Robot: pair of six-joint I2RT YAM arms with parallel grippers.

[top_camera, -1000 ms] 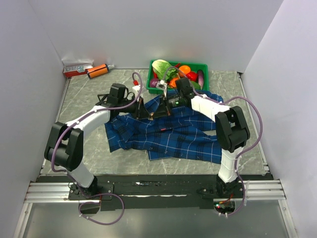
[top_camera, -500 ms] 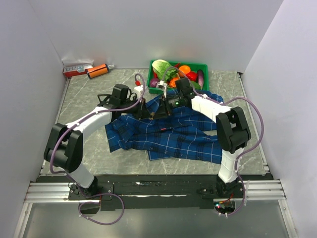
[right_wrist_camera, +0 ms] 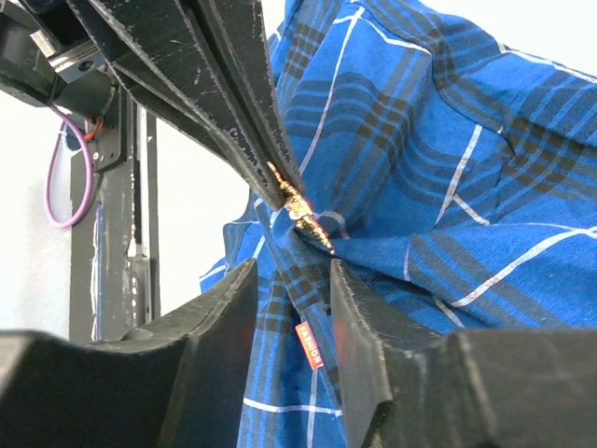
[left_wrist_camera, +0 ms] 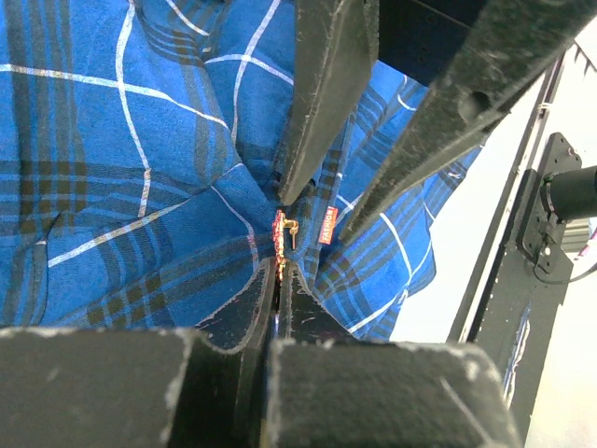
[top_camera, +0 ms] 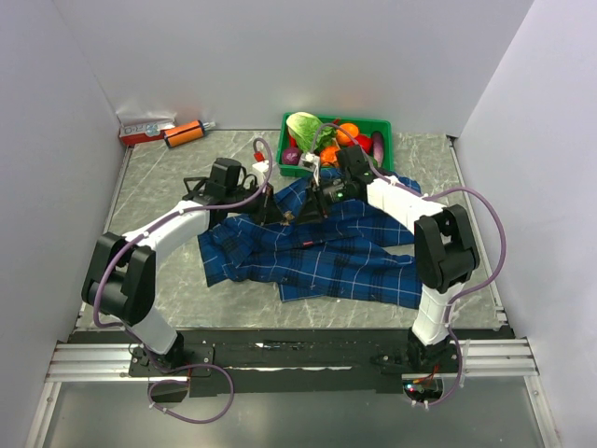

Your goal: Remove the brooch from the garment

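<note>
In the top view the left arm (top_camera: 177, 224) is stretched low across the tabletop (top_camera: 159, 177) from the lower left, and the left fingers (left_wrist_camera: 275, 297) are pinched shut on the brooch (left_wrist_camera: 280, 238) at the upper middle of the garment (top_camera: 345, 261). The brooch's long axis is lined up with those tips — its free end is pointed toward the right fingers (right_wrist_camera: 229, 308). These are parted narrowly, astride a cloth ridge just beside it; the right arm (top_camera: 396, 201) is bent in from the right.

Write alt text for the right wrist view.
The left pincer, shut, pinches a tiny gold brooch on a blue plaid shirt, tenting the cloth. The right pincer is open around that fold, with a small red tag lower in the gap.
</note>
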